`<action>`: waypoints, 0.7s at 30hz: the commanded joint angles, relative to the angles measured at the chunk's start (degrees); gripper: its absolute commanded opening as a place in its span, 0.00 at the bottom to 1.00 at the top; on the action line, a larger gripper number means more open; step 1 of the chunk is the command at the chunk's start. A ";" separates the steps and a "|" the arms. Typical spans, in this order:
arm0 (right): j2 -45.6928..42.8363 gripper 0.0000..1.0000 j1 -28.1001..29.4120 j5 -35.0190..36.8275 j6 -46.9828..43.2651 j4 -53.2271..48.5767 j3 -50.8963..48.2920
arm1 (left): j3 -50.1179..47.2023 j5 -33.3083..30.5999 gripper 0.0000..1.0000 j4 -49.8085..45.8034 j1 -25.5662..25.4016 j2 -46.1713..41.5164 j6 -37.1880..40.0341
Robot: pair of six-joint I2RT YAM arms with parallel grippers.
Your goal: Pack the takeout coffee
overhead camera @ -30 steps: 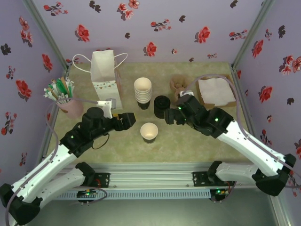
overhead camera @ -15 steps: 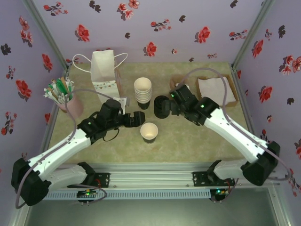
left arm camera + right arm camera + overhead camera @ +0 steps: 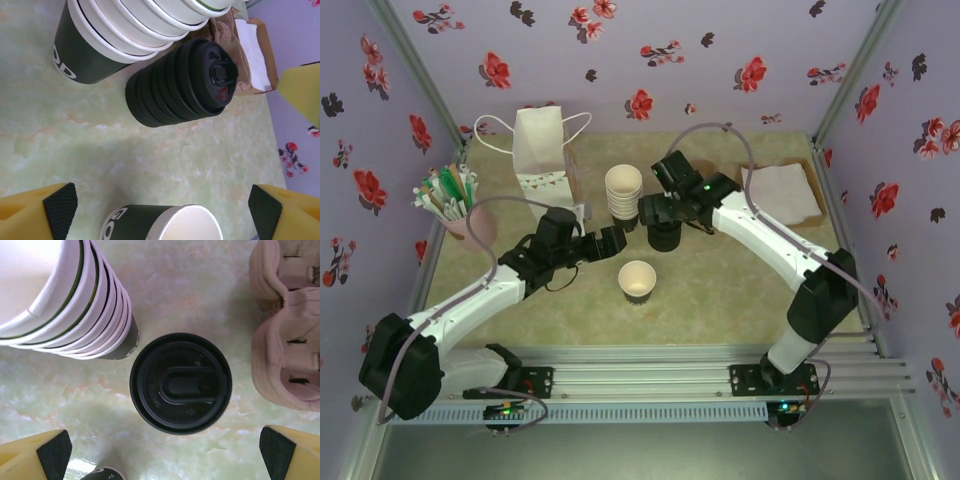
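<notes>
Pictured near the middle of the green marbled table (image 3: 740,290): 1 dark paper cup (image 3: 637,281), upright, open at the top, standing alone toward the near edge. Just beside it, on the far-left side, the left gripper (image 3: 616,241), jaws spread wide and clamped on nothing; from the left wrist, the same cup low between the 2 yellow fingers (image 3: 35,212). Poised over the stack of black lids (image 3: 664,238), the right gripper (image 3: 655,213), jaws likewise wide apart and empty, with the top lid centred ahead of the fingers in the right wrist view. Touching or nearly touching the lids on the left, the stack of cream-rimmed cups (image 3: 624,195). Beyond, toward the far-left corner, a white paper bag (image 3: 542,150) with handles up. At the left edge, a pink cup of stirrers (image 3: 455,205). Toward the far-right corner, a cardboard tray of napkins (image 3: 780,195), with pulp cup carriers (image 3: 285,330) just right of the lids.
</notes>
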 commanded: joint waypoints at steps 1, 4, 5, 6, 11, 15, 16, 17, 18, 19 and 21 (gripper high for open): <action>2.58 0.97 -0.86 -2.76 -1.78 -1.84 3.28 | -1.12 2.83 0.86 4.20 0.91 0.44 -1.51; 4.96 0.95 -1.31 -3.04 -2.14 -3.11 5.08 | -1.40 3.37 0.80 4.42 1.08 0.95 -1.60; 5.61 0.95 -1.48 -3.11 -2.15 -3.47 5.51 | -1.48 3.52 0.79 4.51 1.13 1.11 -1.67; 6.39 0.94 -1.66 -3.22 -2.24 -3.79 6.00 | -1.56 3.55 0.78 4.58 1.27 1.25 -1.68; 8.56 0.92 -2.53 -2.75 -2.33 -5.07 7.00 | -1.74 3.83 0.75 4.74 1.53 1.93 -1.86; 9.41 0.91 -3.12 -2.71 -2.31 -5.18 6.90 | -1.98 3.94 0.74 4.81 1.61 2.08 -2.08; 9.59 0.90 -3.26 -2.90 -2.37 -5.10 6.90 | -2.07 3.97 0.74 4.91 1.58 2.09 -2.12; 9.73 0.90 -3.34 -3.17 -2.42 -5.09 6.88 | -2.10 3.99 0.74 4.90 1.59 2.13 -2.12; 10.00 0.89 -3.50 -3.55 -2.49 -5.02 6.98 | -2.09 3.94 0.74 4.90 1.61 2.06 -2.15; 10.28 0.89 -3.59 -3.94 -2.50 -5.00 7.07 | -2.13 3.99 0.74 4.90 1.62 2.11 -2.12; 10.75 0.87 -3.69 -4.36 -2.59 -5.18 7.24 | -2.20 3.99 0.73 4.90 1.57 2.12 -2.21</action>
